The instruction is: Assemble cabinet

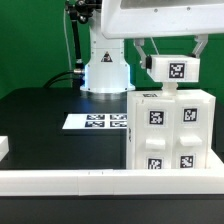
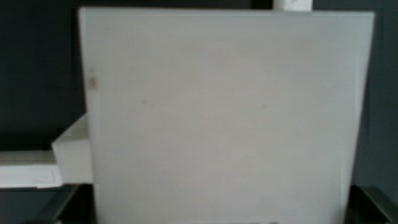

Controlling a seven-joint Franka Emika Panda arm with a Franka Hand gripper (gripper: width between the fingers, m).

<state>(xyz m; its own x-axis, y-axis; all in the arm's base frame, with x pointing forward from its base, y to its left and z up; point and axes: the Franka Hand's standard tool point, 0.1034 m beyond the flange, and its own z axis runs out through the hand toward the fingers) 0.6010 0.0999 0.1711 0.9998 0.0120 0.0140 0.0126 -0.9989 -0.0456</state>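
Observation:
The cabinet [image 1: 170,131] stands at the exterior view's right, a white boxy shell with two tagged doors on its front. My gripper [image 1: 172,62] hangs right above it, its fingers [image 1: 146,54] on either side of a white tagged block [image 1: 173,68] at the cabinet's top edge. The jaws look shut on this block. In the wrist view the block's white face [image 2: 222,110] fills the frame between the dark fingertips [image 2: 32,205]. The block hangs just above the cabinet.
The marker board [image 1: 96,121] lies on the black table behind and left of the cabinet. A long low white rail [image 1: 60,181] runs along the front edge, also in the wrist view [image 2: 27,170]. The arm's white base [image 1: 105,70] stands at the back.

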